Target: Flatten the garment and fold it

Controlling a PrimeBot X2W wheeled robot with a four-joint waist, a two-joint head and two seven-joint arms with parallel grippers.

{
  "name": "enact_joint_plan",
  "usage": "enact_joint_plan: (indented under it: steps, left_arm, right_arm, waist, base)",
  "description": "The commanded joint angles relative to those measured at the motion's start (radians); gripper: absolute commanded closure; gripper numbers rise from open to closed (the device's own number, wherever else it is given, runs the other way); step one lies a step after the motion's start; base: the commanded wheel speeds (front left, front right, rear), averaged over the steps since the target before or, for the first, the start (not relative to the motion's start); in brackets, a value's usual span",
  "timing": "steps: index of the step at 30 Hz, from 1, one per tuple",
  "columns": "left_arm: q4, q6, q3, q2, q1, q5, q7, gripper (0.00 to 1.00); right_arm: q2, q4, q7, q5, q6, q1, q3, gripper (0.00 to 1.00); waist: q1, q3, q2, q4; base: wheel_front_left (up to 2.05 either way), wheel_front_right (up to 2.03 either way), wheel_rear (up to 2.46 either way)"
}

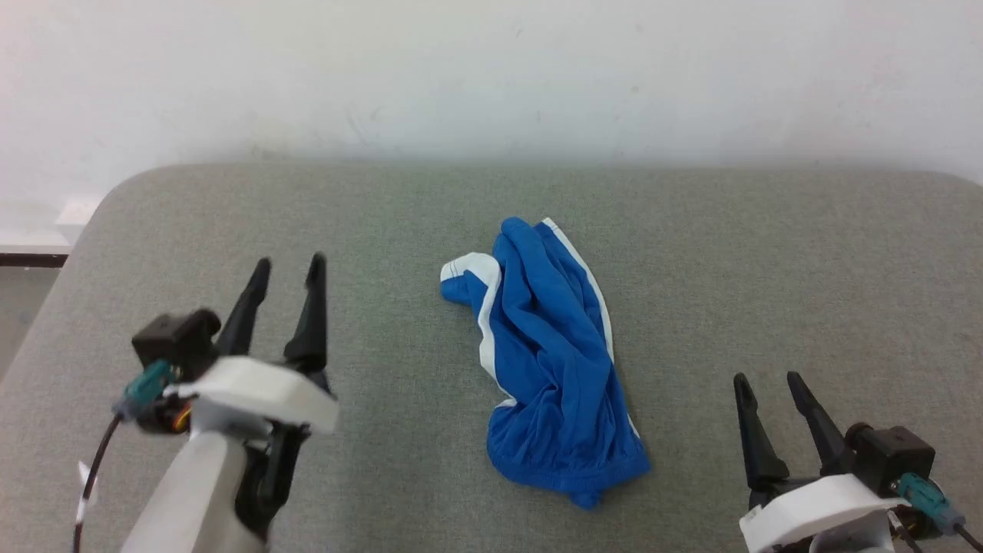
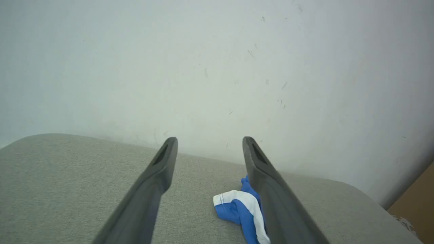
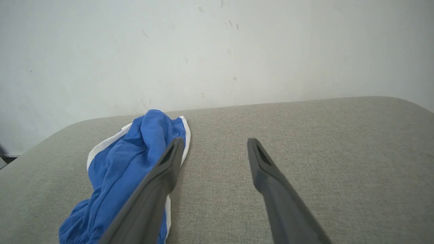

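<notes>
The garment (image 1: 549, 361) lies crumpled in a long heap near the middle of the grey cloth-covered surface (image 1: 768, 253), its length running from the far side toward the robot. It is bright blue, much wrinkled and bunched upon itself. A white stripe runs down its left edge, a thinner white trim follows its right edge, and a white-banded corner juts out to the left at the far end. The near end is a gathered blue edge, rounded and puckered. Nothing holds it or rests on it. The left gripper (image 1: 290, 261) hangs to the left of the garment, well apart from it and above the surface, its two dark fingers spread with a clear gap between them and nothing in the gap. In the left wrist view the same gripper (image 2: 210, 139) points toward the wall, and the garment's white-banded corner (image 2: 237, 208) shows low between the fingers, partly hidden behind the right-hand one. The right gripper (image 1: 766, 378) sits at the lower right, near the garment's near end but not touching it, its fingers likewise parted and empty. In the right wrist view this gripper (image 3: 215, 140) points over bare grey cloth, with the garment (image 3: 129, 169) lying behind its left-hand finger. Behind the surface stands a pale, lightly scuffed wall (image 1: 491, 77).
</notes>
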Motion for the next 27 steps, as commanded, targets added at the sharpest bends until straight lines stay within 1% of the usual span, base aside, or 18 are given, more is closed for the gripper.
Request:
enact_joint_plan:
  steps: [1, 3, 5, 6, 7, 10, 13, 17, 21, 24, 27]
  left_arm:
    - [-0.018, 0.017, 0.019, 0.016, 0.053, 0.061, -0.026, 0.0]
    - [-0.062, 0.029, 0.064, 0.008, 0.096, 0.114, -0.032, 0.0]
    - [-0.124, 0.032, 0.113, -0.018, 0.149, 0.171, -0.033, 0.0]
    - [-0.124, 0.032, 0.113, -0.018, 0.149, 0.171, -0.033, 0.0]
    - [-0.14, 0.03, 0.13, -0.035, 0.18, 0.191, -0.033, 0.0]
    - [-0.169, 0.017, 0.158, -0.08, 0.239, 0.245, -0.033, 0.0]
    - [-0.184, -0.004, 0.185, -0.118, 0.27, 0.285, -0.033, 0.0]
    - [-0.191, -0.035, 0.222, -0.155, 0.291, 0.321, -0.034, 0.0]
    - [-0.191, -0.058, 0.25, -0.18, 0.299, 0.346, -0.034, 0.0]
    - [-0.19, -0.073, 0.264, -0.196, 0.294, 0.356, -0.034, 0.0]
    - [-0.186, -0.089, 0.27, -0.208, 0.282, 0.359, -0.034, 0.0]
  right_arm:
    - [0.001, 0.007, -0.005, 0.005, -0.001, 0.019, 0.001, 0.0]
    - [0.001, 0.017, -0.005, 0.003, -0.001, 0.026, 0.001, 0.0]
    - [0.001, 0.029, -0.005, 0.001, -0.001, 0.031, 0.001, 0.0]
    - [0.001, 0.029, -0.005, 0.001, -0.001, 0.031, 0.001, 0.0]
    - [0.001, 0.038, -0.005, 0.001, -0.001, 0.034, 0.002, 0.0]
    - [0.001, 0.071, 0.001, 0.006, -0.001, 0.036, 0.004, 0.0]
    - [0.001, 0.089, 0.052, 0.015, -0.001, 0.026, 0.012, 0.0]
    - [0.001, 0.08, 0.219, 0.009, -0.001, -0.011, 0.046, 0.0]
    - [0.001, 0.047, 0.475, -0.023, -0.001, -0.063, 0.105, 0.0]
    - [0.001, 0.031, 0.643, -0.064, -0.001, -0.109, 0.153, 0.0]
    - [0.001, 0.05, 0.785, -0.091, -0.001, -0.15, 0.194, 0.0]
  waist:
    - [0.0001, -0.008, 0.0, -0.002]
    - [0.0001, -0.008, 0.0, -0.003]
    - [0.0001, -0.008, 0.0, -0.004]
    - [0.0001, -0.008, 0.0, -0.004]
    - [0.0001, -0.007, 0.0, -0.004]
    - [0.0001, 0.0, 0.0, 0.001]
    - [0.0001, 0.005, 0.0, 0.007]
    - [0.0001, 0.008, 0.0, 0.013]
    - [0.0001, 0.012, 0.0, 0.02]
    - [0.0001, 0.025, 0.0, 0.027]
    - [0.0001, 0.044, 0.0, 0.041]
  base:
    - [0.0, 0.0, 0.0]
    - [0.0, 0.0, 0.0]
    - [0.0, 0.0, 0.0]
    - [0.0, 0.0, 0.0]
    - [0.0, 0.0, 0.0]
    - [0.0, 0.0, 0.0]
    - [0.0, 0.0, 0.0]
    - [0.0, 0.0, 0.0]
    - [0.0, 0.0, 0.0]
    - [0.0, 0.0, 0.0]
    - [0.0, 0.0, 0.0]
